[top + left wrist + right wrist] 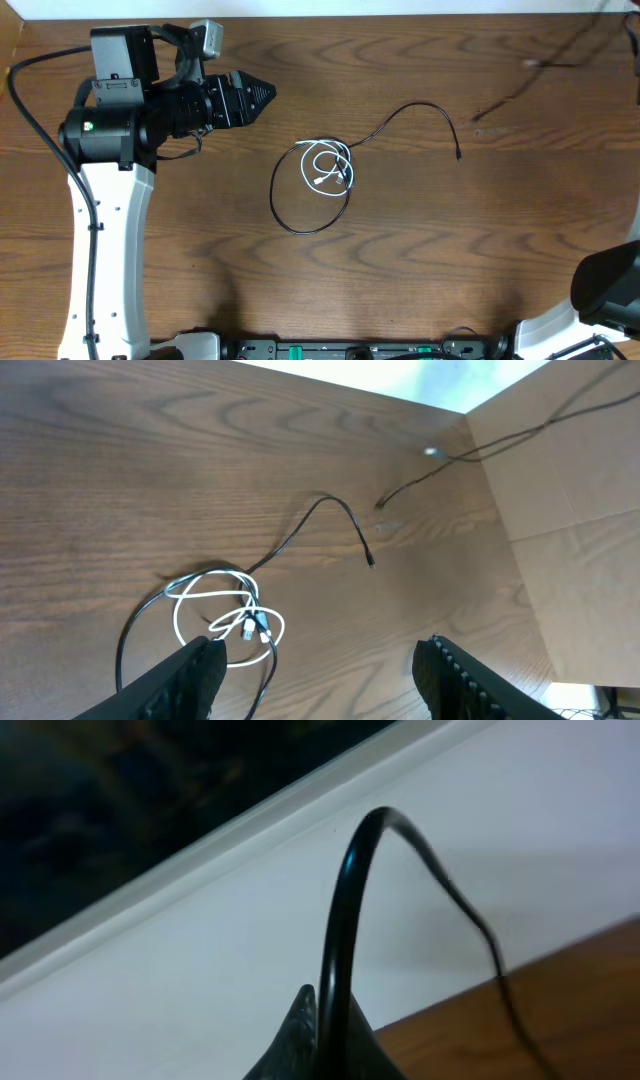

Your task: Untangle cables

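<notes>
Right arm [610, 290] sits at the near right corner of the counter [200, 260]. Its wrist view is blurred, and its jaws are closed. Left arm [110, 130] reaches over the left part, jaws spread wide and empty, one dark finger [190, 675] at each side of its wrist view. It looks lined up on the tangle. Just beyond lies the white cable [215, 610], coiled small across the loop of a black cable [273, 195], with plugs bunched where they cross. The black tail arches away to a free plug [370, 563]. Farther off, a second black cable [480, 452] hangs from the right gripper. The counter is dark wood grain; there is a paler tan panel [570, 510] at its far end and a white wall [400, 375] behind.
</notes>
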